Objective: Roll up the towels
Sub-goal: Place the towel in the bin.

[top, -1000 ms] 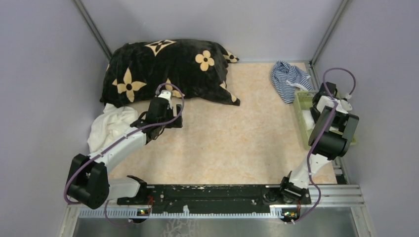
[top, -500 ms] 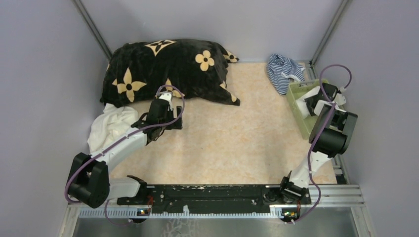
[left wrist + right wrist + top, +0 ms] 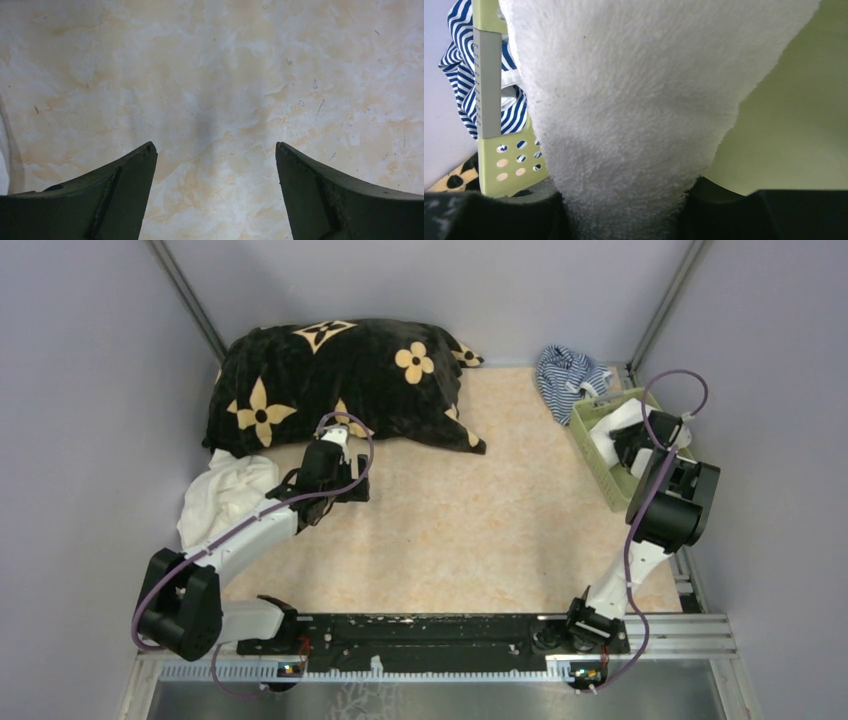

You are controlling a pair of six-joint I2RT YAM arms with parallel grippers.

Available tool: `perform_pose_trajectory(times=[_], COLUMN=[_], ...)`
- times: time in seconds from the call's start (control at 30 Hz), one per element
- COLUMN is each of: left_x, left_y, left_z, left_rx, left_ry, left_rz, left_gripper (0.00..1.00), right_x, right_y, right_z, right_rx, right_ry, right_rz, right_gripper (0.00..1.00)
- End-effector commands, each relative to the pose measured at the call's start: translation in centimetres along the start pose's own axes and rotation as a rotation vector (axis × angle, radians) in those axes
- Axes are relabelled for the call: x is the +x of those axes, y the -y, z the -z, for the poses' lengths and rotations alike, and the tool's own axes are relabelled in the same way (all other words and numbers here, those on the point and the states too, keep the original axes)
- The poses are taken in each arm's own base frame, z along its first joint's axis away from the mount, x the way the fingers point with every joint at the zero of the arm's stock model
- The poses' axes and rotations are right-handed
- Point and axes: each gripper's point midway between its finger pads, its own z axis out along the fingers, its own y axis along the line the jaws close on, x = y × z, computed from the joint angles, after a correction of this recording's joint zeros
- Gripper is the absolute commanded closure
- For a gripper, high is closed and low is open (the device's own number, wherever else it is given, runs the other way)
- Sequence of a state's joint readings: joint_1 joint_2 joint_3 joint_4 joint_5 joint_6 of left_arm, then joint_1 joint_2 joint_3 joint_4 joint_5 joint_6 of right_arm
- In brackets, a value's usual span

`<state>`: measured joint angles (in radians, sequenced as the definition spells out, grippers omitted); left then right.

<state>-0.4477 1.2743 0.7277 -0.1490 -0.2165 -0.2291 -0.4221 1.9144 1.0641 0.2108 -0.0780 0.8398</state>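
From above, the right gripper [image 3: 632, 443] sits in the green basket [image 3: 592, 456], its jaws hard to read; the right wrist view shows them clamped on a white towel [image 3: 634, 110] that fills the frame. The left gripper [image 3: 214, 192] hangs spread wide over bare table [image 3: 210, 75]. Another white towel [image 3: 222, 496] lies crumpled beside the pillow [image 3: 330, 380].
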Motion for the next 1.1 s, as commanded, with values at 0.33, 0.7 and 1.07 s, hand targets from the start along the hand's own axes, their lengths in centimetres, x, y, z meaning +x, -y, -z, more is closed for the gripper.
perform_pose_trajectory(times=[0.33,0.7,1.07], left_x=[0.1,0.4,0.5], left_y=[0.2,0.4,0.3], left_z=[-0.3,-0.6,-0.5], left_rx=[0.014,0.021,0.015], left_ry=[0.003,-0.014,-0.016], left_rz=[0.003,0.005,0.004], left_gripper=[0.07,0.07,0.07], right_x=[-2.1,-2.7,-5.2], right_y=[1.4,0.0,-3.7], right_z=[-0.6,-1.1,-0.8], right_rx=[0.238,0.295,0.223], right_ry=[0.046,0.040,0.077], right_rz=[0.008,0.017,-0.025], right_gripper=[0.94,0.79,0.56])
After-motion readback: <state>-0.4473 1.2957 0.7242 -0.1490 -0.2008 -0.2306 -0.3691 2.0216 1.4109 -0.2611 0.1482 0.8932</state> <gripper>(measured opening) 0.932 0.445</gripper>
